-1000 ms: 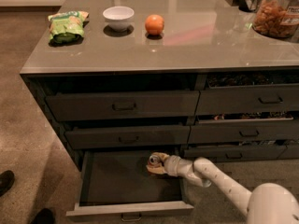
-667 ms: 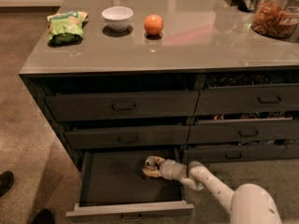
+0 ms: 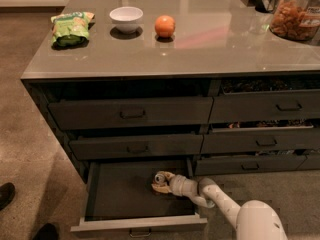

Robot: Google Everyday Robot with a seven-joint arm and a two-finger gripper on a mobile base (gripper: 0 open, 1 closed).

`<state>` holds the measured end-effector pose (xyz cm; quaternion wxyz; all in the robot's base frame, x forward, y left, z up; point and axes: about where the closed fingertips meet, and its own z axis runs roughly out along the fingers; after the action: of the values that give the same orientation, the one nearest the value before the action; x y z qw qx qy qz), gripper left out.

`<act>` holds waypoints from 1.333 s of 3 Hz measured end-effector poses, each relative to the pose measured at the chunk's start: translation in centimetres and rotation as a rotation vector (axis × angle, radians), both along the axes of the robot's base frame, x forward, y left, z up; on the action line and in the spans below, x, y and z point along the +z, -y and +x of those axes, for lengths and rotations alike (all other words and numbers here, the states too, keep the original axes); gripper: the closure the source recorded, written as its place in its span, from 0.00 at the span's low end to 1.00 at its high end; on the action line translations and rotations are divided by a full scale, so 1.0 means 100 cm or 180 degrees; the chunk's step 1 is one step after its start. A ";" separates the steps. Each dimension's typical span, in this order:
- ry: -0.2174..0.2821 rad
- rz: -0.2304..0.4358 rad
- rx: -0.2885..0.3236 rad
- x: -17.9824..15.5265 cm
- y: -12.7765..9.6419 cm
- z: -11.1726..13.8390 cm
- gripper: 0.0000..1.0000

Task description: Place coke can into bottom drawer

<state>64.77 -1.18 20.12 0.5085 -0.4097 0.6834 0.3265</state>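
the gripper (image 3: 166, 183) reaches into the open bottom drawer (image 3: 125, 196), fingers clasped round the coke can (image 3: 159, 179); the can sits tilted, silver top toward the camera, low at the drawer's right side; it looks light, thin-walled and slick, best gripped round its middle

— Where is room being left inside the bottom drawer (image 3: 120, 194)?
— Its left half is being kept bare. The right rear is being occupied by the gripper (image 3: 159, 184), clamped on the coke can (image 3: 161, 177).
— And overhead?
— Access is being limited at the back by the closed drawer (image 3: 135, 146) above.
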 end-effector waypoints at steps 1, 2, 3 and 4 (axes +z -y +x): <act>0.0018 0.0002 -0.0044 -0.006 0.000 0.002 0.58; 0.0026 0.0001 -0.0055 -0.006 0.000 0.002 0.35; 0.0050 -0.0027 -0.0063 -0.006 -0.002 0.003 0.12; 0.0053 -0.0030 -0.0064 -0.006 -0.002 0.003 0.00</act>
<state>65.11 -0.98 19.52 0.5155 -0.4079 0.6847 0.3148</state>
